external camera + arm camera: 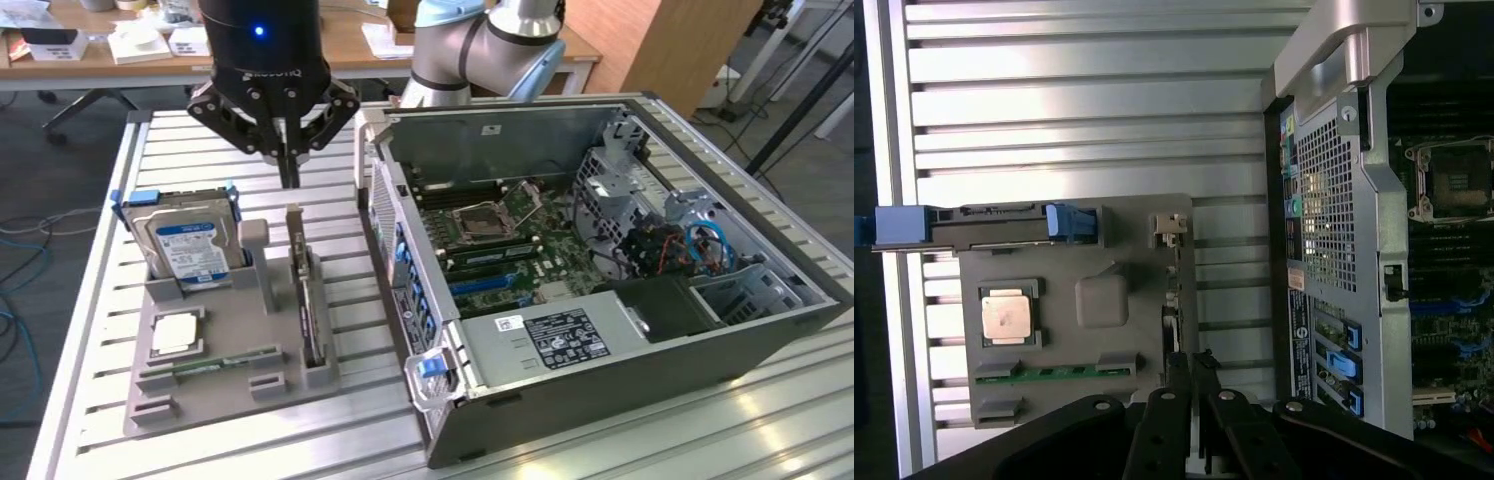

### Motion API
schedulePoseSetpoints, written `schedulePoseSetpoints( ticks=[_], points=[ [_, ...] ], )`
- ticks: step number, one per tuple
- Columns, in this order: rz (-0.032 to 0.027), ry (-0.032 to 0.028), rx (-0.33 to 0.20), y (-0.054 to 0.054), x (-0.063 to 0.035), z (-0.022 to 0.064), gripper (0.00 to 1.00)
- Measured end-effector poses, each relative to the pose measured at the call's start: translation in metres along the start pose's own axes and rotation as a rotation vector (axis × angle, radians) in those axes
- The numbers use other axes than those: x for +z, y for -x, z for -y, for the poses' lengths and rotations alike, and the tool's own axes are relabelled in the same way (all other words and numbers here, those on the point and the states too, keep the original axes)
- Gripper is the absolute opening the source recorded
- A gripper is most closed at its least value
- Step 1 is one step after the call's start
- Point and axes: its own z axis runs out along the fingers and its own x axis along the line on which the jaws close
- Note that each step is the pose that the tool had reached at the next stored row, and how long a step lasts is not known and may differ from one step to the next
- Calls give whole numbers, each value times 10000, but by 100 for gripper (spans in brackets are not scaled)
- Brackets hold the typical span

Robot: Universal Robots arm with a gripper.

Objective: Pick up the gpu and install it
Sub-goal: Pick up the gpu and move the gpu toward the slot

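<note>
Hanging above the grey holder tray (247, 335) (1134, 340), the gripper (287, 183) (1191, 358) points straight down with its two black fingers (282, 160) pressed together and nothing between them. The tips sit just over the far end of the gpu (306, 300) (1170, 300), with a small gap of air showing beneath them in the exterior view.

The gpu stands on its long edge in a narrow slot of the tray, on the side nearest the computer case (641, 370) (1334, 200). From the wrist view it reads as a thin dark strip, with its metal bracket end toward the top of the slot.

On the exterior view's left of the gpu, a silver hard drive (187, 250) (984, 225) with a blue-white label stands upright in its own cradle. Nearer the camera a square processor chip (176, 335) (1007, 315) lies flat in a pocket, and a slim green memory stick (214, 362) (1054, 374) lies just in front of it along the tray's near edge.

The tray rests on a slatted aluminium table (174, 140) (1084, 100). Just beside it, on the exterior view's right, the case lies on its side with the panel off, its motherboard (507, 240) exposed and a power supply (554, 335) with a white label at the near end.
</note>
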Motion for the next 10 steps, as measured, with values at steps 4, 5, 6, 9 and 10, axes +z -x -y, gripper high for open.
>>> schedulePoseSetpoints(
  ticks=[4,5,6,9,10],
  points=[
    [0,0,0,0,0,0,29],
    [0,0,0,0,0,0,35],
    [0,0,0,0,0,0,35],
    [0,0,0,0,0,0,41],
    [0,0,0,0,0,0,41]
  ],
)
